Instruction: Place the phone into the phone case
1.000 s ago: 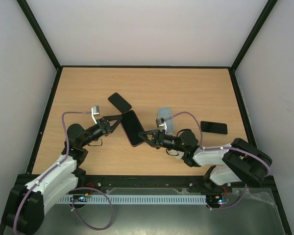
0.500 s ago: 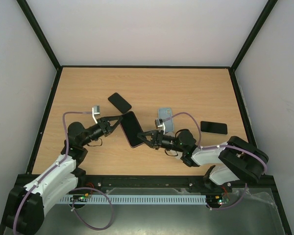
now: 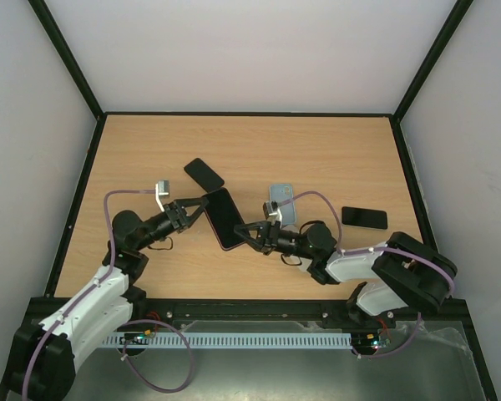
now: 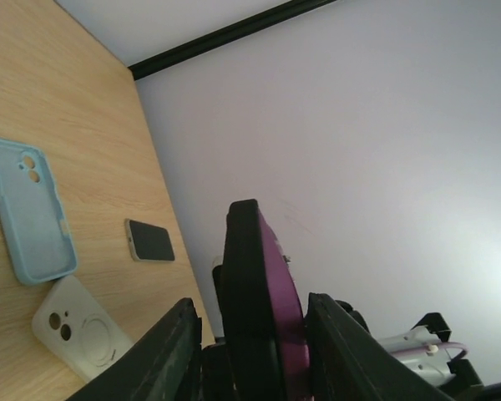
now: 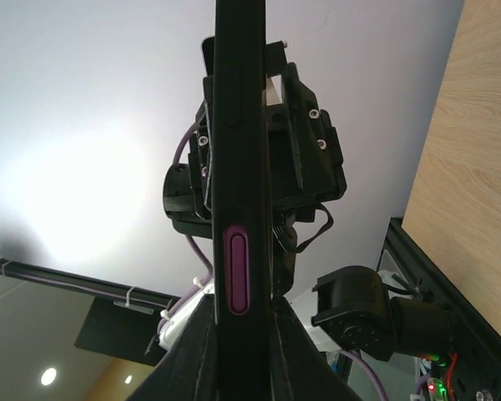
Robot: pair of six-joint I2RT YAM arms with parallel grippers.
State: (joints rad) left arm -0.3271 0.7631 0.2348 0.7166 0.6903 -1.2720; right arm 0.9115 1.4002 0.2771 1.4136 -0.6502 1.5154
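Observation:
A black phone (image 3: 223, 219) with a purple case on its back hangs well above the table between both arms. My right gripper (image 3: 244, 236) is shut on its near right end. In the right wrist view the fingers (image 5: 199, 351) press both faces of the phone's edge, below its purple side button (image 5: 238, 271). My left gripper (image 3: 199, 209) straddles the phone's left side. In the left wrist view the phone (image 4: 255, 301) stands edge-on between the jaws with a gap on each side, so this gripper is open.
A second black phone (image 3: 204, 174) lies behind the held one. A light blue case (image 3: 282, 203) and another black phone (image 3: 364, 218) lie to the right. The left wrist view also shows a white case (image 4: 79, 330) near the blue case (image 4: 29, 209).
My right gripper has held the phone in place. The left arm has barely moved.

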